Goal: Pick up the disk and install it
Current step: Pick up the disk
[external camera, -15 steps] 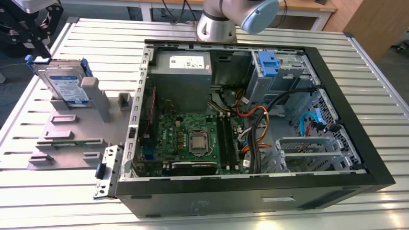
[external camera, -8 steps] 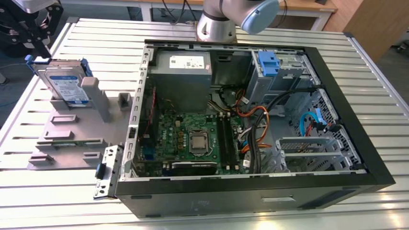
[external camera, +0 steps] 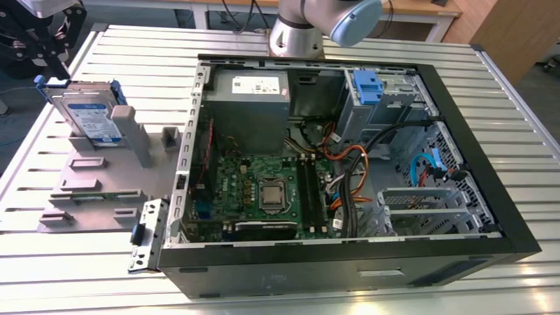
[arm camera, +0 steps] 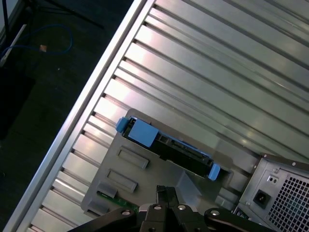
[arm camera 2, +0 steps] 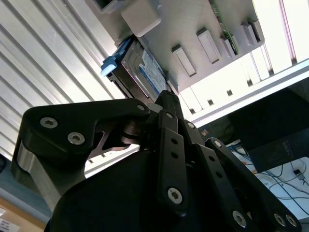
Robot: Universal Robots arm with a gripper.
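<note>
One disk [external camera: 90, 119] stands on edge in the holder [external camera: 96, 190] at the exterior view's left, gripper [external camera: 58, 65] just above, closed; stiff, probably heavyish, shock-sensitive, so grip its flat faces near the top edge.

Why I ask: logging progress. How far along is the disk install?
Done: nothing visible yet; the disk stands upright in the grey holder beside the open case. In hand: the claw is close above the disk's top edge; it grips nothing. Left: lifting the disk and installing it in the case.
</note>
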